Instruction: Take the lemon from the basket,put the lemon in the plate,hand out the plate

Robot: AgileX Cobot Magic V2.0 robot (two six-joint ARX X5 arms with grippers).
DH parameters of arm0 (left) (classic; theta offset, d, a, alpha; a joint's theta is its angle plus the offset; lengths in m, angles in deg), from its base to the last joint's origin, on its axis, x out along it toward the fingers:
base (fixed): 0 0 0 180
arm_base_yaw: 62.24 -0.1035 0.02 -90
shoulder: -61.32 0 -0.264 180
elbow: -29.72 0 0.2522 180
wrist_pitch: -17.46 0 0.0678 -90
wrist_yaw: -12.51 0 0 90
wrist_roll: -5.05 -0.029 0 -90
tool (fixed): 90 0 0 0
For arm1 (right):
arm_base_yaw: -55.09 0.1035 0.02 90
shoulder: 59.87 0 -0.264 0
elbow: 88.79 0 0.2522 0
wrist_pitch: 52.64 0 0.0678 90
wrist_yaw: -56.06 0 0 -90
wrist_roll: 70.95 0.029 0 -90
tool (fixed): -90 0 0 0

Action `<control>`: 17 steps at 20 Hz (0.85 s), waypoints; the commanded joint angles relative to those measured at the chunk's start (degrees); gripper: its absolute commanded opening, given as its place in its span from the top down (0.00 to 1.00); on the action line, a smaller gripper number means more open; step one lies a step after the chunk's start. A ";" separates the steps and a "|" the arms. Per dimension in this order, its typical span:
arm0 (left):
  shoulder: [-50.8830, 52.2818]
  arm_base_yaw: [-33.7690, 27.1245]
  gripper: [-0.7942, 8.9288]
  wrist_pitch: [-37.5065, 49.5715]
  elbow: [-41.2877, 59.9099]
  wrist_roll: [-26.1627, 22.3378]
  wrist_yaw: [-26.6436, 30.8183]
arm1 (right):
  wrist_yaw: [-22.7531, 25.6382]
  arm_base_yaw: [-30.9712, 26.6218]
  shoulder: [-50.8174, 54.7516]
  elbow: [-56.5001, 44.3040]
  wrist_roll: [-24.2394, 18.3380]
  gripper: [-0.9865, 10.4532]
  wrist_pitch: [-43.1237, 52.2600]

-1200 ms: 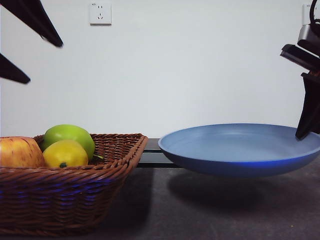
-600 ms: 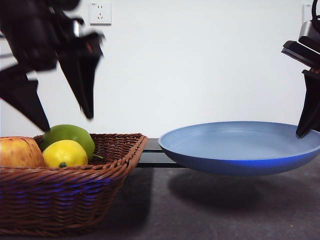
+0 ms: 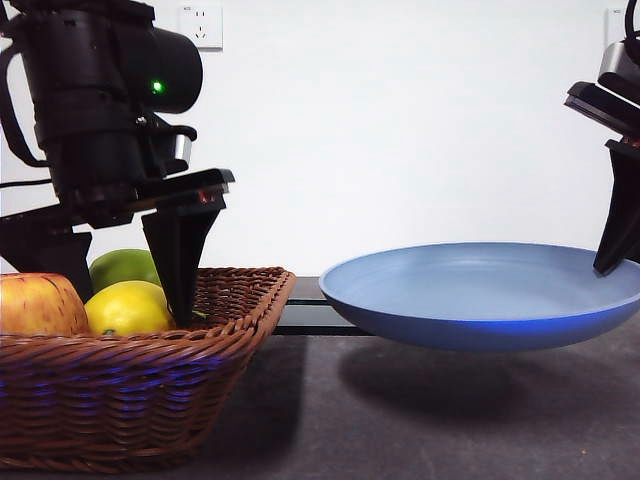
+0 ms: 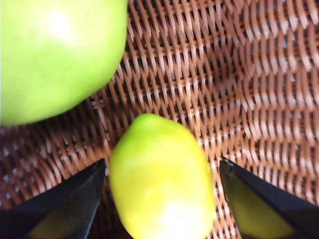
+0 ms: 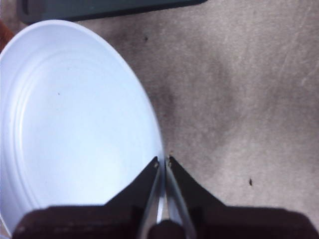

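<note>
The yellow lemon [image 3: 128, 308] lies in the brown wicker basket [image 3: 150, 390] at the front left, next to the green apple [image 3: 122, 266]. My left gripper [image 3: 125, 290] is open and has come down into the basket, one jaw on each side of the lemon. In the left wrist view the lemon [image 4: 162, 184] sits between the open jaws of my left gripper [image 4: 162, 196], with the green apple [image 4: 55, 55] beyond it. My right gripper [image 3: 615, 255] is shut on the rim of the light blue plate [image 3: 480, 295] and holds it above the table. The right wrist view shows the plate [image 5: 75, 124] empty in my right gripper [image 5: 163, 162].
A red-yellow apple [image 3: 38, 305] lies at the basket's left end. A flat black tray [image 3: 305, 315] lies behind, between basket and plate. A wall socket [image 3: 200, 28] is on the white wall. The table [image 5: 249, 99] is grey.
My left arm has dropped from the top left down into the basket, and its open jaws now straddle the lemon. The plate and the right gripper have hardly moved.
</note>
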 commanded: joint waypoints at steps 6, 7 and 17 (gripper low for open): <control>-1.33 0.87 0.68 0.07 -0.92 -0.94 -0.70 | -0.17 -1.38 -0.37 1.20 -0.28 0.91 0.98; -1.33 0.85 0.70 0.15 -1.03 -0.96 -1.49 | -0.15 -1.38 -0.37 1.20 -0.28 0.91 1.09; -1.31 4.33 0.70 -4.17 -19.08 -3.93 -15.23 | 0.37 -1.86 -0.39 1.20 -0.24 0.91 1.46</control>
